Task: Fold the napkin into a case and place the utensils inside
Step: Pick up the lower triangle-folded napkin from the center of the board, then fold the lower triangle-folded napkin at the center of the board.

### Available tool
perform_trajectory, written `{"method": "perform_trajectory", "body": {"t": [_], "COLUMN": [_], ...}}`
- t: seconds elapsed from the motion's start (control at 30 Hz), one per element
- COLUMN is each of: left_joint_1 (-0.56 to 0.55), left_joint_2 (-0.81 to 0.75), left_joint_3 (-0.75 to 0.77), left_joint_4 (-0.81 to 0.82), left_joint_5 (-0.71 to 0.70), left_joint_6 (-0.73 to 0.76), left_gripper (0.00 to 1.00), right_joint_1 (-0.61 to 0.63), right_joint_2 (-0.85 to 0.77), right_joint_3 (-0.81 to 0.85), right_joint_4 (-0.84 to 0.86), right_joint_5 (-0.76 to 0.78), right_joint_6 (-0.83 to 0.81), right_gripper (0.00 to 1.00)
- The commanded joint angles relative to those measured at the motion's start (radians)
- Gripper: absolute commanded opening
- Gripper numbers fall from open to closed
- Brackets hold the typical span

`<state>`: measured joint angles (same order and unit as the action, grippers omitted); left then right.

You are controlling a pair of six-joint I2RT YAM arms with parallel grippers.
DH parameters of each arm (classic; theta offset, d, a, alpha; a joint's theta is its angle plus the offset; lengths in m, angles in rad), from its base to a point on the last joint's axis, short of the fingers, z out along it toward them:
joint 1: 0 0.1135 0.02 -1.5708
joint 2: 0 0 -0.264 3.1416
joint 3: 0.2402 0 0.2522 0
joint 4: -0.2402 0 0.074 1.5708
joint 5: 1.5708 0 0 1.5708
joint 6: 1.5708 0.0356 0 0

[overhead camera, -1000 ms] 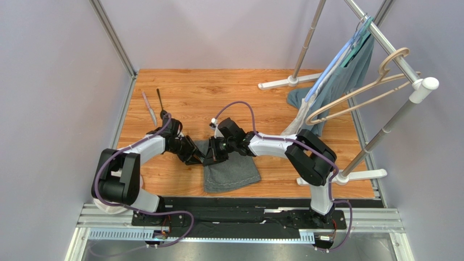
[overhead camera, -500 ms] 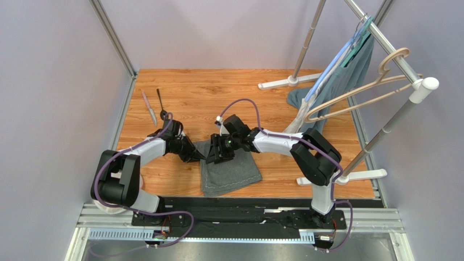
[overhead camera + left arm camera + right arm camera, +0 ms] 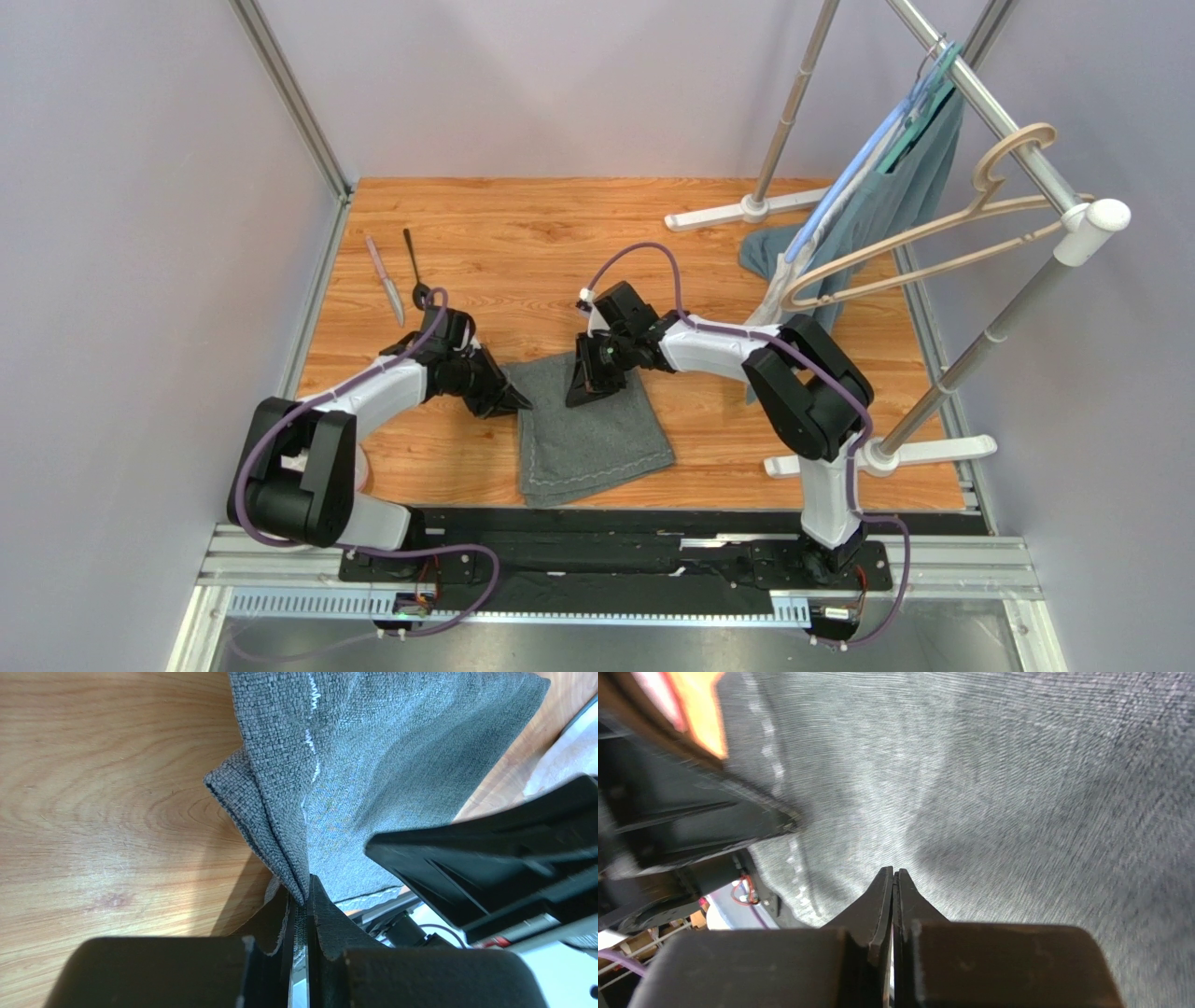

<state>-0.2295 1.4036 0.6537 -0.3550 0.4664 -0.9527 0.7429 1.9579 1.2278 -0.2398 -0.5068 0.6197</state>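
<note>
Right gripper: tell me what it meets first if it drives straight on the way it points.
The napkin: the shut right gripper points straight into the grey cloth that fills the wrist view beyond its tips. Whether the tips already touch it is unclear.

- Pretty sure this is a robotics lab test cell, not anybody's home.
- A left arm [image 3: 351,399] and a right arm [image 3: 786,378] are bolted side by side onto a metal rail [image 3: 617,567] at the near edge of a wood-grain table [image 3: 533,238].
- Plain pale walls [image 3: 140,210] box the table in, with a bare metal post [image 3: 291,95] running up the back corner.
- Purple cables [image 3: 638,255] loop loose along the arms, and thin wiring [image 3: 421,599] shows by the rail.
- A clothes rack [image 3: 982,112] with a hanger [image 3: 912,245] and a teal garment [image 3: 898,196] stands right on the tabletop, so it all looks staged.
</note>
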Motion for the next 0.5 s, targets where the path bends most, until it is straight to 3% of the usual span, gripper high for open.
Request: {"method": "perform_trajectory", "body": {"t": [0.0,0.47], "left_joint_1": [-0.016,-0.163], "left_joint_2": [-0.025,0.057], "left_joint_3": [0.029,0.19], "left_joint_4": [-0.009,-0.053], "left_joint_5": [-0.008,-0.087], "left_joint_6": [-0.001,-0.032], "left_gripper": [0.0,0.0], "right_joint_1": [0.003,-0.002], "right_joint_2": [0.039,0.093], "right_joint_3": [0.044,0.018], "right_joint_4": [0.014,0.066], "right_joint_5": [0.008,-0.036], "right_joint_6": [-0.031,0.006], "right_gripper": [0.0,0.0]}}
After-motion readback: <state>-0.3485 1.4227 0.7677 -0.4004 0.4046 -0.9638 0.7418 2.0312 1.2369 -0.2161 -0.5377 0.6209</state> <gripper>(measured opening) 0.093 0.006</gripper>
